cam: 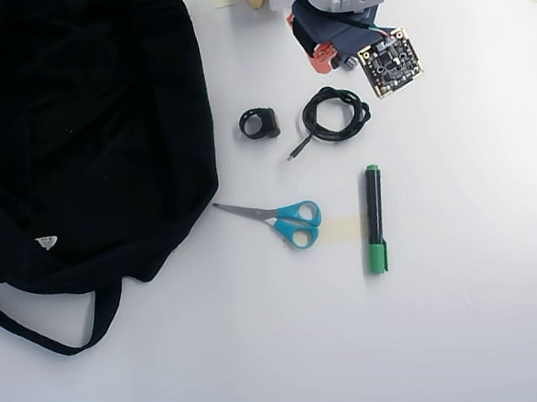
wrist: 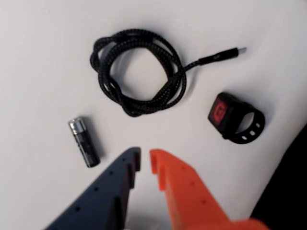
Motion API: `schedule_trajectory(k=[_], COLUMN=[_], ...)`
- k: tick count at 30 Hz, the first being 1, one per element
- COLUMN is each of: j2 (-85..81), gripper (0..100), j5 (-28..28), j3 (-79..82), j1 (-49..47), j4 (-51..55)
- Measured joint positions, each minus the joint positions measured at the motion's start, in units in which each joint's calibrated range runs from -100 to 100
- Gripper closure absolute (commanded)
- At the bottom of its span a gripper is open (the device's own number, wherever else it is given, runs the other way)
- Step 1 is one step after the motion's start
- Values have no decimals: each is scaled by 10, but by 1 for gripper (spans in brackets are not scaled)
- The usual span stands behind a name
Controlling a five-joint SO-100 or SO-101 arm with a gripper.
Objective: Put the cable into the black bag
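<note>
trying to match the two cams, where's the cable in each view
Wrist view: the cable lies coiled at upper centre, plug pointing right, above the gripper.
Overhead view: the cable sits upper centre-right, just below the arm.
Shared landmark: the black ring beside the coil.

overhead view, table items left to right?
bag → ring → scissors → cable → marker. The ring and scissors overlap in x, so they are ordered by centre. The arm sits above the cable at the top edge.
</note>
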Motion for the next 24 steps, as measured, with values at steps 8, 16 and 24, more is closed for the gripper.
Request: schedule_trajectory(k=[8,16,24], j2=[0,0,1], gripper=[66,62,62], j5=[28,38,38], j3=[50,117,167], j1=[-1,0,0], j4=[-46,-139,-212])
